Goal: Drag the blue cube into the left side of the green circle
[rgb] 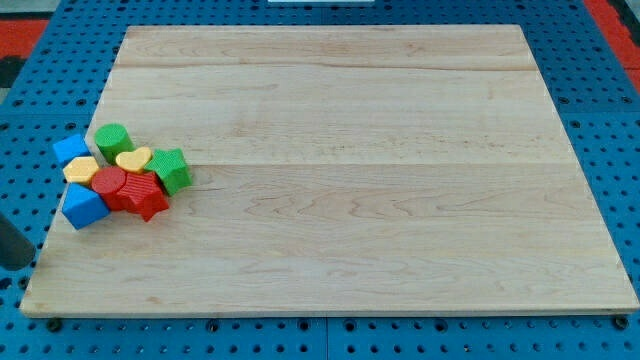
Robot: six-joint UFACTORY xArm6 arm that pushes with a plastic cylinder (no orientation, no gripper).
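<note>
The blocks lie in a tight cluster at the board's left edge. A blue triangle (84, 206) sits at the cluster's lower left, touching a red round block (108, 184). The green circle (112, 140), a short green cylinder, stands at the cluster's top. The blue cube lies left of the green circle. A dark shape at the view's left edge looks like my rod. Its lower end, my tip (22, 264), is off the board, below and left of the blue cube and apart from it.
A yellow heart (133, 158), a yellow block (80, 168), a green star (171, 170) and a red star (146, 198) fill out the cluster. The wooden board (380, 180) lies on a blue pegboard table (615, 120).
</note>
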